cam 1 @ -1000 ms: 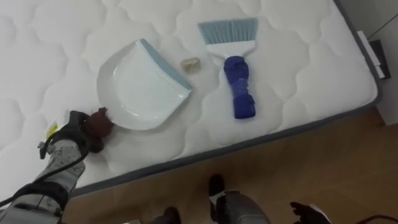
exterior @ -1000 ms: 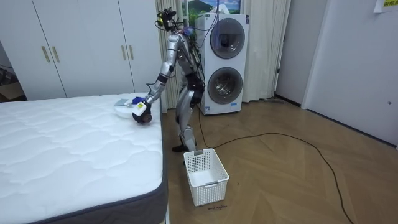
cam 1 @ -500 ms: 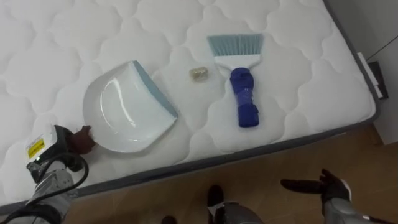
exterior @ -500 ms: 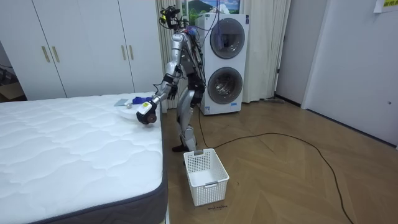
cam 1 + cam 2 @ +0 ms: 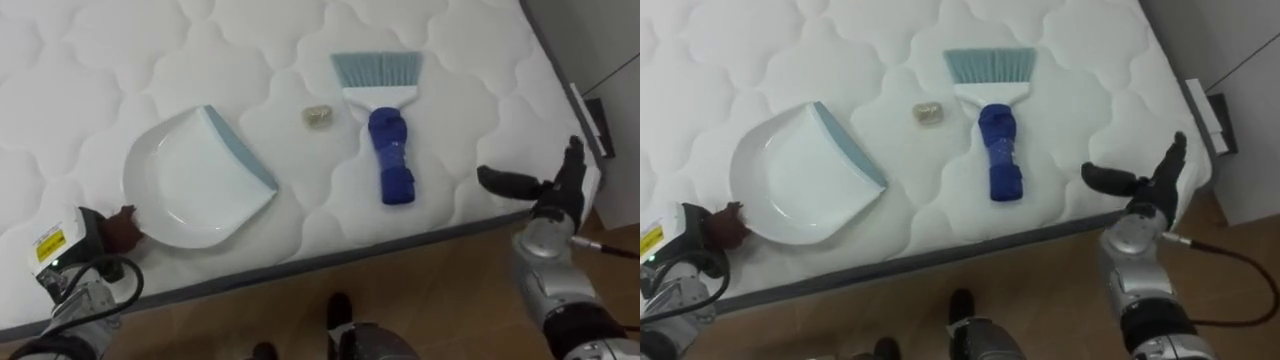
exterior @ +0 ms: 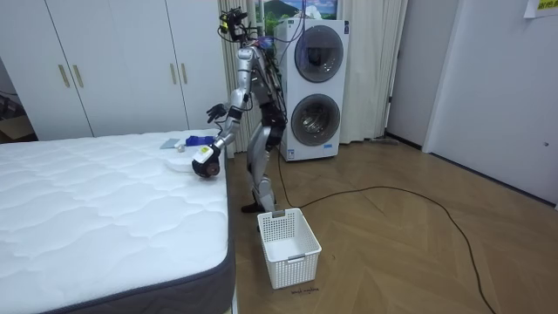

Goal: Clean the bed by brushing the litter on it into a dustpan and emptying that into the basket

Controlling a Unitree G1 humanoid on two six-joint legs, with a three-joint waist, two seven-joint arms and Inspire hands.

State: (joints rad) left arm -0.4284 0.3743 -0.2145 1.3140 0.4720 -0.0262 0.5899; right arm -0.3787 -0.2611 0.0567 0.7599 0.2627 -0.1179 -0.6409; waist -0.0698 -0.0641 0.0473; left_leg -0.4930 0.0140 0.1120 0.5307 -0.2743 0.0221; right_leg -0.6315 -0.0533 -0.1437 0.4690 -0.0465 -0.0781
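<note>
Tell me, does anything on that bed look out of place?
Yes: a small crumpled scrap lies on the white mattress, between the dustpan and the blue-handled brush, touching neither. It looks like litter.

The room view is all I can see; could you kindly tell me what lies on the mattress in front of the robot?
Observer: A white dustpan lies flat on the mattress, with a blue-handled hand brush to its right, bristles pointing away from the robot.
Operator: Thank you. Is there anything to sweep up?
Observer: Yes, one small pale scrap lies between the dustpan's blue lip and the brush's bristles, touching neither.
Operator: Does either hand hold the brush?
Observer: No. The right hand is open over the bed's edge, right of the brush handle and apart from it; the left hand is at the dustpan's near rim.
</note>
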